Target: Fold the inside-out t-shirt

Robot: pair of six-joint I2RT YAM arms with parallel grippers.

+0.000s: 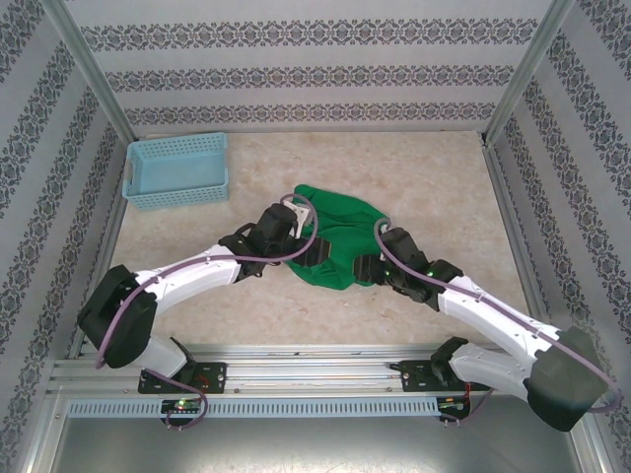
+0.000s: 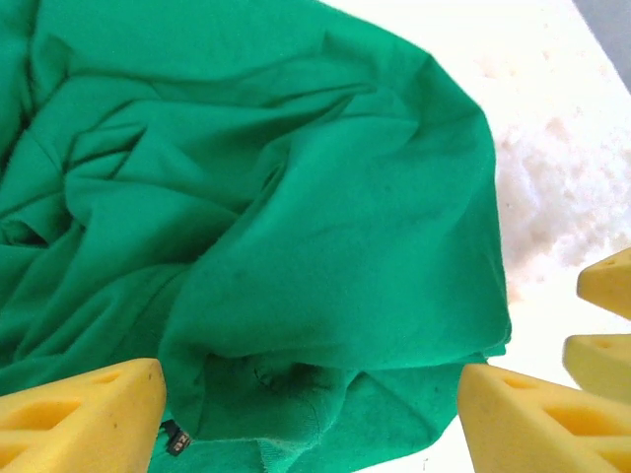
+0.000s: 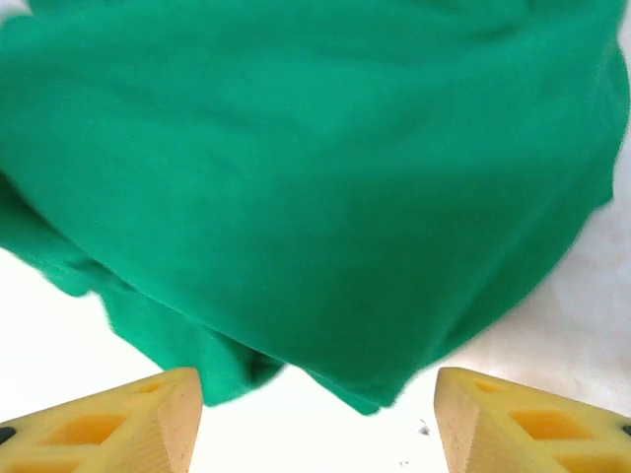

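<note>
Top external view is showing the table (image 1: 444, 197) carrying the t-shirt (image 1: 340, 225), which is lying bunched and creased directly ahead of both grippers, between the two arms. Its long axis is running roughly side to side across their reach, so neither arm is appearing clearly nearer; each is facing its own end of the near edge.

The left gripper (image 1: 312, 251) is sitting over the near left part of the cloth, jaws standing wide apart and grasping nothing. In the left wrist view, folds are lying beneath and between its fingers (image 2: 84, 419).

The right gripper (image 1: 369, 266) is sitting at the near right edge, likewise released. In the right wrist view, the hem is ending just ahead of its fingers (image 3: 113, 429).

Judgement: any coming fold is depending on both grippers taking that near edge.
</note>
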